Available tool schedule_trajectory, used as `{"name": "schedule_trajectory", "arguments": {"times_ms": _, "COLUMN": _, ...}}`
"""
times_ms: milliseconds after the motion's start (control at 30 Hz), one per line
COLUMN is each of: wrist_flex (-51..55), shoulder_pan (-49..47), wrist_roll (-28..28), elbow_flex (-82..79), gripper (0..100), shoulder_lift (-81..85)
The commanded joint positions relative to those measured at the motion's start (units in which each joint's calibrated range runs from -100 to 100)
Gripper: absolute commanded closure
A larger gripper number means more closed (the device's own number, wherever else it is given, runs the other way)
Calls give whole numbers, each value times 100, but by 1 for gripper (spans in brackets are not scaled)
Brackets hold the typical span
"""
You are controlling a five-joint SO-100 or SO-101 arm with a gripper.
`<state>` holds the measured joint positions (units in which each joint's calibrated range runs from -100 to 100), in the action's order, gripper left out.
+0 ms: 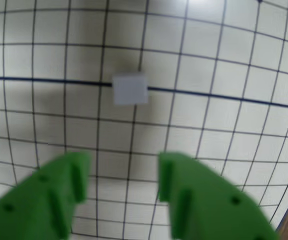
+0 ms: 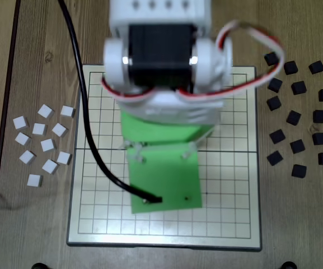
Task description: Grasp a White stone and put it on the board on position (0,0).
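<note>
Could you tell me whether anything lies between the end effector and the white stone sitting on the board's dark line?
Nothing visible does. In the wrist view only bare board grid separates the open end effector from the white stone, which sits on the dark middle line.

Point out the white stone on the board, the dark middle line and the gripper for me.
white stone [image 1: 130, 89], wrist view: centre of its top face.
dark middle line [image 1: 44, 80], wrist view: bare stretch left of the stone.
gripper [image 1: 124, 175], wrist view: midway between the two green fingertips, open.
</note>
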<state>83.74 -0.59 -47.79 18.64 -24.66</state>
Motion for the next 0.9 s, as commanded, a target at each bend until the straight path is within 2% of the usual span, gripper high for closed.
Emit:
{"name": "schedule_trajectory", "arguments": {"times_ms": 0, "wrist_flex": 47, "shoulder_pan": -54, "wrist_roll": -5, "elbow_flex": 513, "gripper": 90, "shoulder_lift": 528}}
{"name": "schedule_trajectory", "arguments": {"times_ms": 600, "wrist_flex": -44, "shoulder_pan": -27, "wrist_roll": 10, "elbow_flex": 348, "gripper": 89, "shoulder_lift": 528}}
{"name": "schedule_trajectory", "arguments": {"times_ms": 867, "wrist_flex": -441, "shoulder_pan": -109, "wrist_roll": -122, "elbow_flex": -1246, "gripper": 89, "shoulder_lift": 1580}}
